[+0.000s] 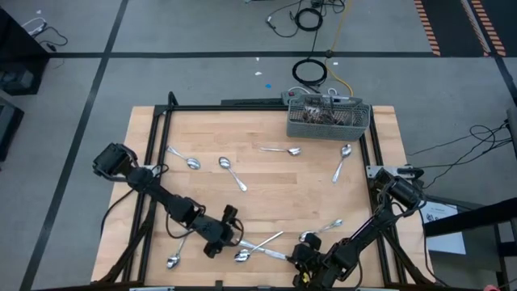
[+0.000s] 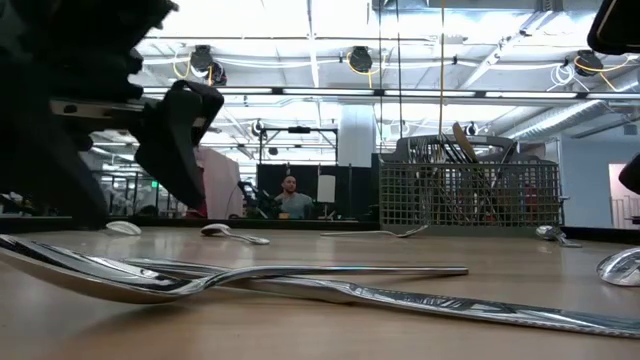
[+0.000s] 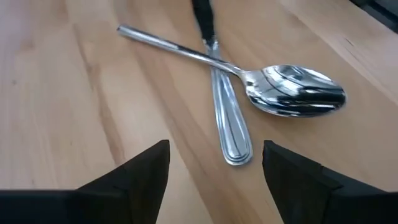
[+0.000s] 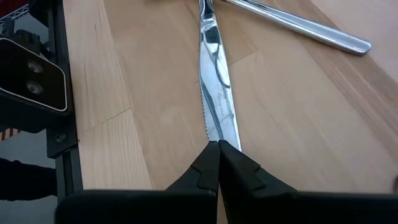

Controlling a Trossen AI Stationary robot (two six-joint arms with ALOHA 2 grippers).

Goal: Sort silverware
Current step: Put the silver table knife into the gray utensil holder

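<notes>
Wooden table carries the silverware: loose spoons across its middle and far half, a crossed cluster at the near edge. Near that edge, left of centre, the left gripper hovers with fingers spread wide, empty, facing a spoon lying across a handle. Right of it, the right gripper is pinched closed at a knife. A wire basket sits at the far right corner.
</notes>
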